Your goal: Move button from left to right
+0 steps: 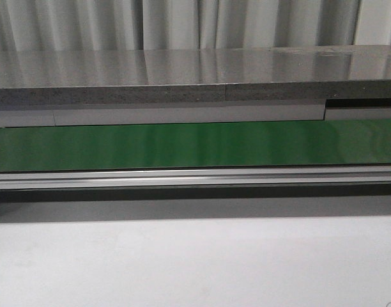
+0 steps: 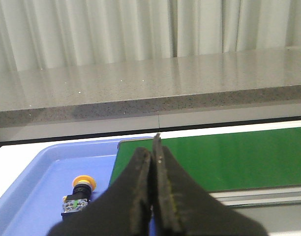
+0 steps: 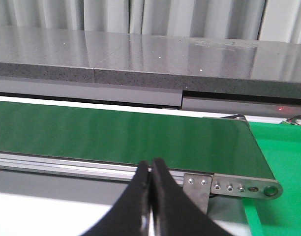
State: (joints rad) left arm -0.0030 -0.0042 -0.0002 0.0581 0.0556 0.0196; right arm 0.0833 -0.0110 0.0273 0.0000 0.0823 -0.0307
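The button (image 2: 79, 193), with a yellow-orange cap on a dark boxy body with greenish marks, lies on its side in a blue tray (image 2: 42, 167), seen only in the left wrist view. My left gripper (image 2: 153, 147) is shut and empty, to the right of the button and apart from it, over the tray's edge by the belt's end. My right gripper (image 3: 151, 167) is shut and empty in front of the belt's rail near its right end. Neither gripper nor the button shows in the front view.
A green conveyor belt (image 1: 195, 144) runs left to right with an aluminium rail (image 1: 195, 177) in front. A grey stone ledge (image 1: 183, 80) and curtains stand behind it. A bright green surface (image 3: 283, 162) lies past the belt's right end. White tabletop (image 1: 195, 262) lies in front.
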